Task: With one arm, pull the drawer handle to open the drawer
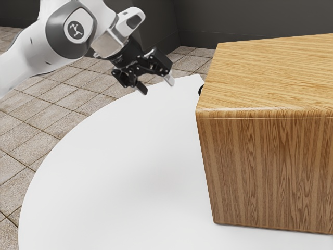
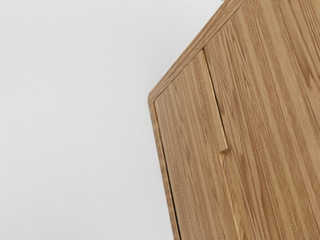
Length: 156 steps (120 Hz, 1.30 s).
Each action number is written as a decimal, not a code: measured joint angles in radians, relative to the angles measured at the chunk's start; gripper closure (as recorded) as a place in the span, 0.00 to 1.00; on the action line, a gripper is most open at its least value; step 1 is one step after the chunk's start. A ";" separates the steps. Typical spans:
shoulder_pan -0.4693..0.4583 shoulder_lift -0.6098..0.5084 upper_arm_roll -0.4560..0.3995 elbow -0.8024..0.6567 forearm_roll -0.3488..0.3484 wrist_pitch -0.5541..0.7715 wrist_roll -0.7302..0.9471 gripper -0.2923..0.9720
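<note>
A wooden cabinet (image 1: 265, 120) stands on the white round table (image 1: 125, 172), at the exterior view's right. My gripper (image 1: 156, 85) hovers above the table to the left of the cabinet's far corner, apart from it, open with nothing between the fingers. In the wrist view, the cabinet's rounded corner and a framed drawer front (image 2: 187, 145) lie ahead of the hand. A raised wooden strip that looks like the handle (image 2: 231, 192) runs along the panel's edge. The panel sits flush with the cabinet body. A small dark part (image 1: 200, 89) shows at the cabinet's far left edge.
Bare white tabletop spreads between the gripper and the cabinet and toward the near edge. Beyond the round table edge (image 1: 47, 156) is a tiled floor (image 1: 41, 104), with a dark wall (image 1: 234, 21) behind.
</note>
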 joint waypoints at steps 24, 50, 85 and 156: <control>-0.005 0.030 -0.027 0.003 -0.027 0.059 -0.035 0.23; -0.008 0.037 -0.055 0.006 -0.037 0.095 -0.063 0.23; -0.002 0.038 -0.068 -0.002 -0.058 0.131 -0.090 0.23; -0.030 -0.007 -0.066 -0.116 -0.119 0.223 -0.124 0.23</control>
